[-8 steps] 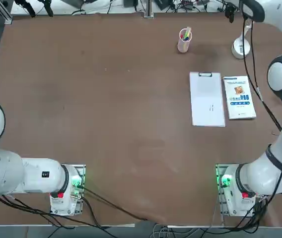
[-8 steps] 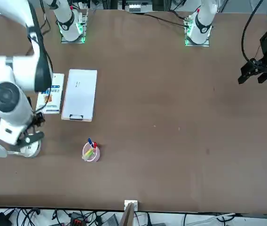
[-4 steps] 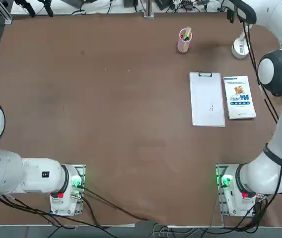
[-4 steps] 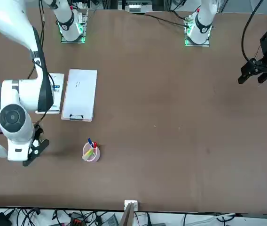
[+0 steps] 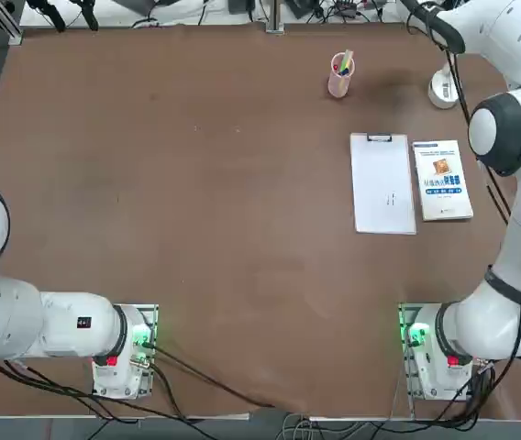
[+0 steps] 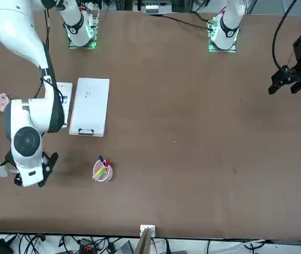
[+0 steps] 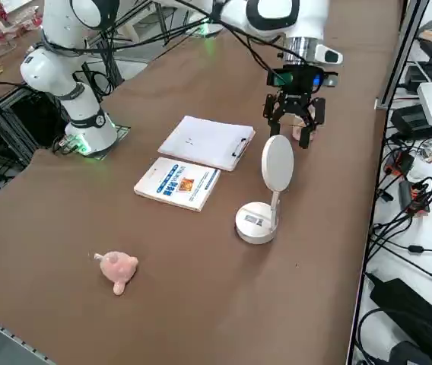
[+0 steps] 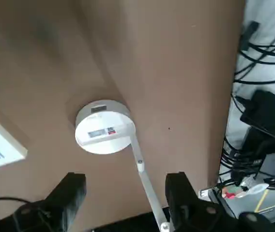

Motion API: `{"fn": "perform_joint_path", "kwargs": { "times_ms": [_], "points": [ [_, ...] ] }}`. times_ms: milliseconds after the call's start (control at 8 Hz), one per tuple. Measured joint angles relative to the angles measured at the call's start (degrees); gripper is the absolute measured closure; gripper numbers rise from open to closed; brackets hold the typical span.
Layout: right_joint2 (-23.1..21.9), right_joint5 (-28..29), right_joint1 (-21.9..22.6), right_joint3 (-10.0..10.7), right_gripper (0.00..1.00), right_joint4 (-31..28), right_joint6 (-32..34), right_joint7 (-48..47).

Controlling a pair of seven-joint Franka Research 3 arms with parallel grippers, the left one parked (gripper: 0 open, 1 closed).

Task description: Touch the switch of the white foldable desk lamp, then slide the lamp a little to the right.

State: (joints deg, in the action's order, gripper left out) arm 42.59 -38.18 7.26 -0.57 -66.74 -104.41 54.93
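The right hand, fingers spread wide and empty, hangs above the far right desk corner; the white foldable desk lamp stands just beside it, untouched.

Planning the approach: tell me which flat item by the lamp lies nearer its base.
The booklet with the blue-and-white printed cover; the white clipboard lies beyond it, farther from the lamp.

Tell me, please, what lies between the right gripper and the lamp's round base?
Only bare table: in the wrist view, the open right gripper hangs above the white foldable desk lamp, with only its thin arm crossing between the fingers.
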Motion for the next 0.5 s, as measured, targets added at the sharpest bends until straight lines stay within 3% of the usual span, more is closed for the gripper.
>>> {"fn": "perform_joint_path", "kwargs": {
  "times_ms": [500],
  "points": [
    [3.76, -6.05, 0.75, -0.04, 0.00, 0.00, 2.89, 2.41]
  ]
}}
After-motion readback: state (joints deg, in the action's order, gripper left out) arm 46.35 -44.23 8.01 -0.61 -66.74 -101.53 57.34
